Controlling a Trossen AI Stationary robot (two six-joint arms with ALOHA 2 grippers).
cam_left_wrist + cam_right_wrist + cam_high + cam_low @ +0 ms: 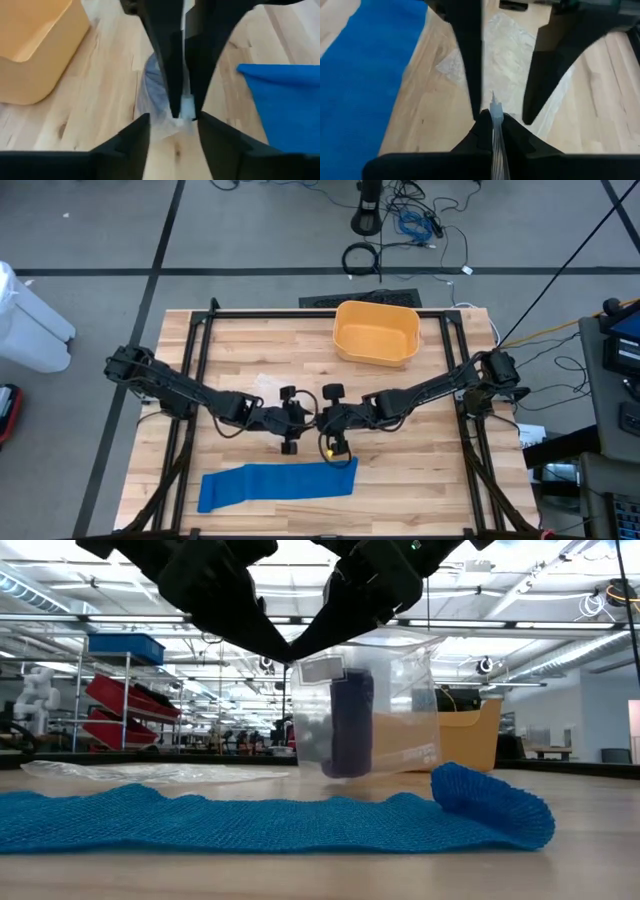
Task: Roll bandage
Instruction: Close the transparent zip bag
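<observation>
Left gripper (172, 131) parted, right gripper (493, 131) clamped.

Both grippers meet mid-table, the bag (365, 710) hanging between them behind the bandage (277, 484) along the front edge, tub (376, 333) behind them.

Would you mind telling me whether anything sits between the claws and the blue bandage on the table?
No. A clear plastic bag hangs behind the blue bandage, pinched at its top edge by the shut right claw. The open left claw faces that pinch. The bandage lies flat with one end rolled, nearer the table's front edge.
</observation>
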